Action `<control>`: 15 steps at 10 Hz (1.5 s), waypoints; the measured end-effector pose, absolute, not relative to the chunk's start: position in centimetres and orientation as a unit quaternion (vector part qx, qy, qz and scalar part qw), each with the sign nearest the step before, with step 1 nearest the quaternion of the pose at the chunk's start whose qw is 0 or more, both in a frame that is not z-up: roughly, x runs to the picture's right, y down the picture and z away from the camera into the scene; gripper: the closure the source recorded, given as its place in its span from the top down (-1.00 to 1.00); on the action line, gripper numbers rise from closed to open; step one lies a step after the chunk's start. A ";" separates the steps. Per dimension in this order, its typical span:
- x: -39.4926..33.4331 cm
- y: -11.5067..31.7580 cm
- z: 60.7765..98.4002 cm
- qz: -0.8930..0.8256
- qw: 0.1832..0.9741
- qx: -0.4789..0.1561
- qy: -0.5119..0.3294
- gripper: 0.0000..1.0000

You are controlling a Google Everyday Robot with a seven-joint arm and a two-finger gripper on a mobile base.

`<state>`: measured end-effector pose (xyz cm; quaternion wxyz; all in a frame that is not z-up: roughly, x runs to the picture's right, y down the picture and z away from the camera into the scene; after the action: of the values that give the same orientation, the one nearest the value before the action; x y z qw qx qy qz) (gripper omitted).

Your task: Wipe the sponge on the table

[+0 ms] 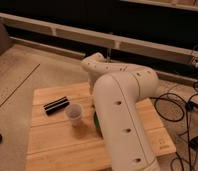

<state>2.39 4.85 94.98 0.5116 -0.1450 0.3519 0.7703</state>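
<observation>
The arm [122, 115] fills the view right of the cup [74, 114]. The pincer is out of sight behind the arm, so its state cannot be told. The sponge is not visible either and probably lies hidden beyond the arm.

Just left of the cup lies the black striped bar [57, 105]. Just right of the cup, a sliver of the green bowl [96, 121] shows. In front of the cup the surface [52, 145] shows bare planks.

For any wiping stroke:
- Hold the sponge flat.
- Press lightly.
- Keep the stroke away from the cup, which would probably tip easily.
</observation>
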 end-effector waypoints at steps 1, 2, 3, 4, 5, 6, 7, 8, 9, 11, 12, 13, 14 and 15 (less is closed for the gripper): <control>3.2 5.4 95.2 0.767 0.510 -0.140 0.363 0.30; 3.9 5.8 95.4 0.765 0.509 -0.136 0.371 0.27; 4.3 6.2 95.7 0.764 0.506 -0.135 0.376 0.14; 4.4 6.3 96.0 0.765 0.504 -0.134 0.378 -0.05; 4.4 6.4 96.4 0.766 0.502 -0.132 0.379 -0.26; 4.3 6.3 96.6 0.768 0.501 -0.131 0.378 -0.46; 4.2 6.2 96.7 0.769 0.500 -0.130 0.377 -0.67; 4.0 6.0 96.9 0.771 0.499 -0.130 0.374 -0.86; 3.9 5.8 96.9 0.772 0.499 -0.129 0.371 -0.98; 3.4 5.0 97.2 0.772 0.506 -0.127 0.362 -1.00; 2.8 4.3 97.4 0.769 0.515 -0.126 0.357 -1.00; 2.0 3.5 97.7 0.766 0.525 -0.125 0.350 -1.00; 1.0 2.9 98.0 0.763 0.533 -0.126 0.343 -1.00; -0.2 2.4 98.3 0.759 0.542 -0.130 0.336 -1.00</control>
<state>-0.22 2.42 98.30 0.5419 -0.1305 0.3358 0.7594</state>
